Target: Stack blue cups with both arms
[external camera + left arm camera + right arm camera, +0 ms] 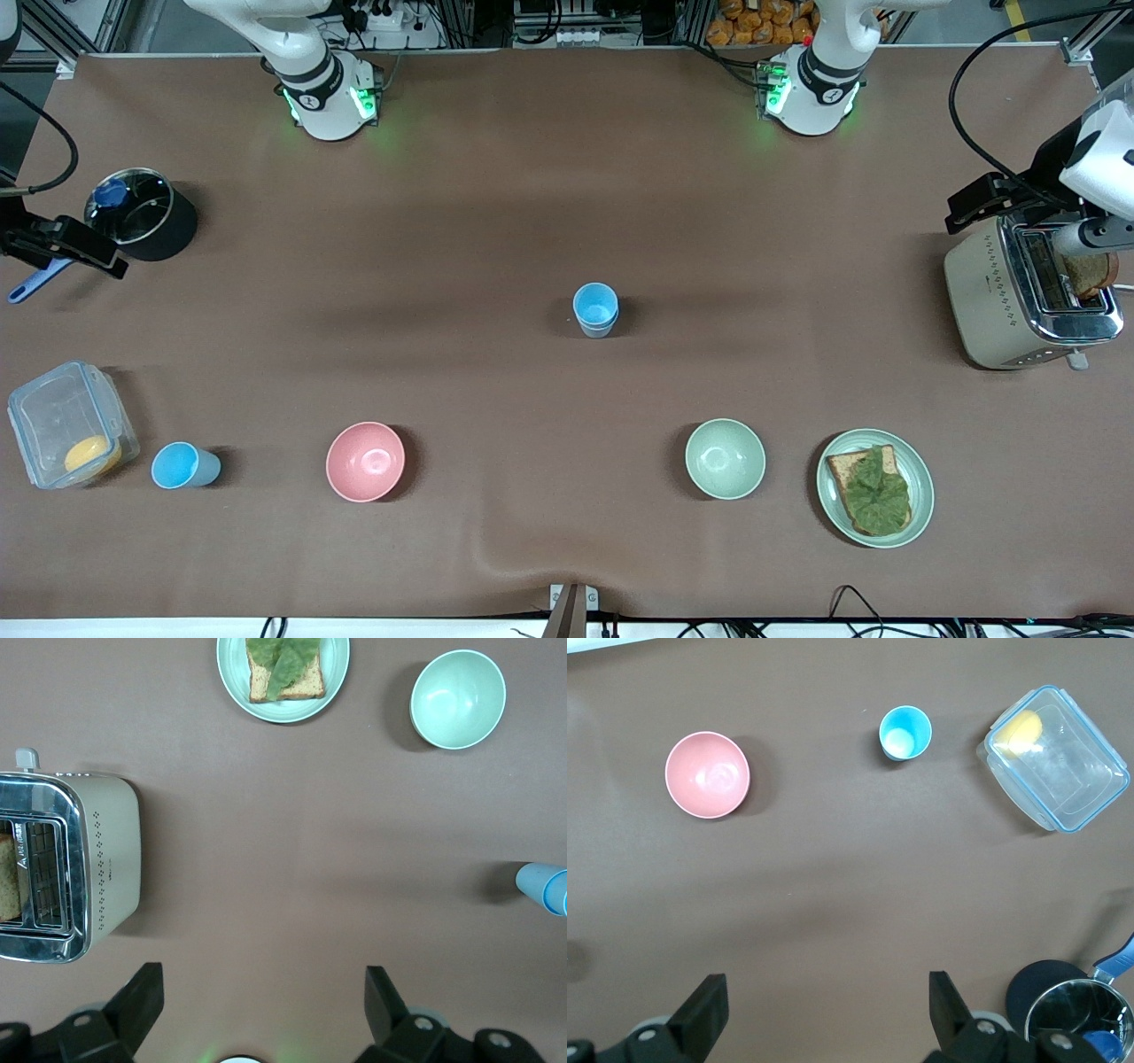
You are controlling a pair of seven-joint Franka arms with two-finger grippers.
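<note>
Cups: tapered plastic, stacked pair (595, 309) mid-table; single (183, 465) beside lidded tub (69, 424) holding something yellow. Left gripper (263, 1001) and right gripper (828, 1010) spread wide, empty.

two stacked cups mid-table; another (184, 465) between container (71, 425) and bowl (365, 461).

No readable text, label, brand, number or sign anywhere. Only unreadable marks: a small dark emblem on each robot base (310, 99) at upper frame, and dotted patterning on the toaster (1010, 292) at right.
</note>
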